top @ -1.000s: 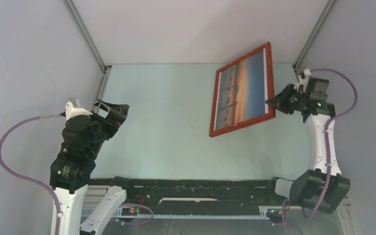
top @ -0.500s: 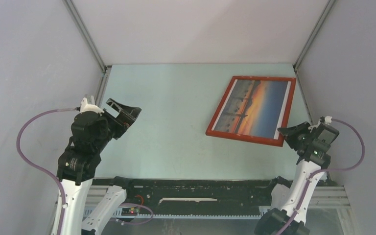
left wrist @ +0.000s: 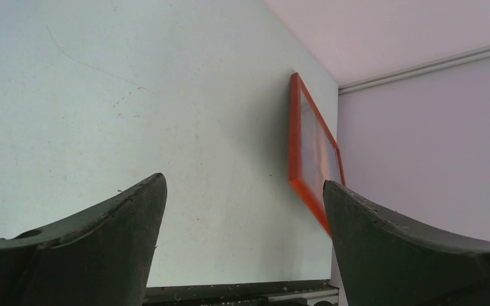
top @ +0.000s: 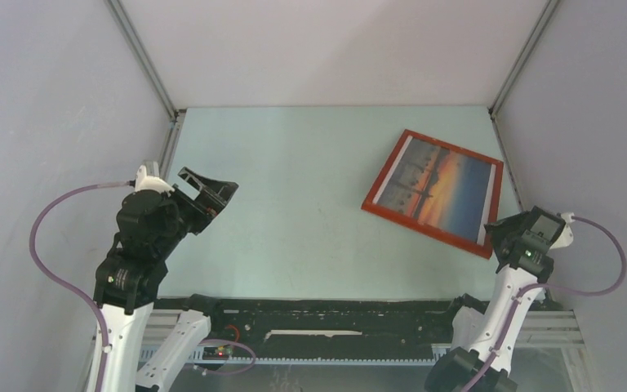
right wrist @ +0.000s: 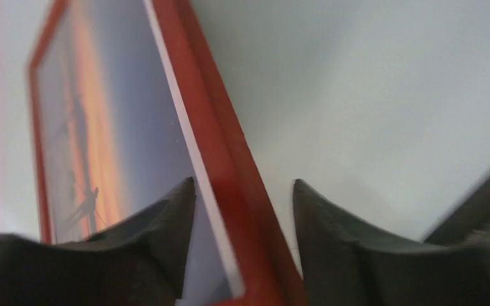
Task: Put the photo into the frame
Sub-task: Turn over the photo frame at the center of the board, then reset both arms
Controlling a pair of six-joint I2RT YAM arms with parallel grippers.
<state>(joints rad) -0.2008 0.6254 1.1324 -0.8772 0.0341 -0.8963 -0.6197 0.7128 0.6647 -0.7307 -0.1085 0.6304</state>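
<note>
The frame (top: 424, 233), red-orange rimmed, is tilted askew over the right side of the table, with the sunset photo (top: 437, 189) showing inside it behind the pane. My right gripper (top: 495, 230) is at its near right corner. In the right wrist view the rim (right wrist: 210, 115) runs between the parted fingers (right wrist: 159, 223) of the right gripper (right wrist: 244, 185), a gap on each side, and the photo (right wrist: 96, 115) sits left of it. My left gripper (top: 216, 190) hovers wide open over the left of the table, holding nothing. Its wrist view shows the frame (left wrist: 296, 146) far to the right of the left gripper (left wrist: 242, 185).
Grey enclosure walls with metal corner posts (top: 143, 61) close in the pale table (top: 294, 180) on three sides. A black rail (top: 326, 314) runs along the near edge between the arm bases. The frame's far right corner lies close to the right wall.
The right gripper brought the frame down from a steeper tilt and drew back toward the near edge, its jaws parting off the rim. The left arm shifted slightly right.
</note>
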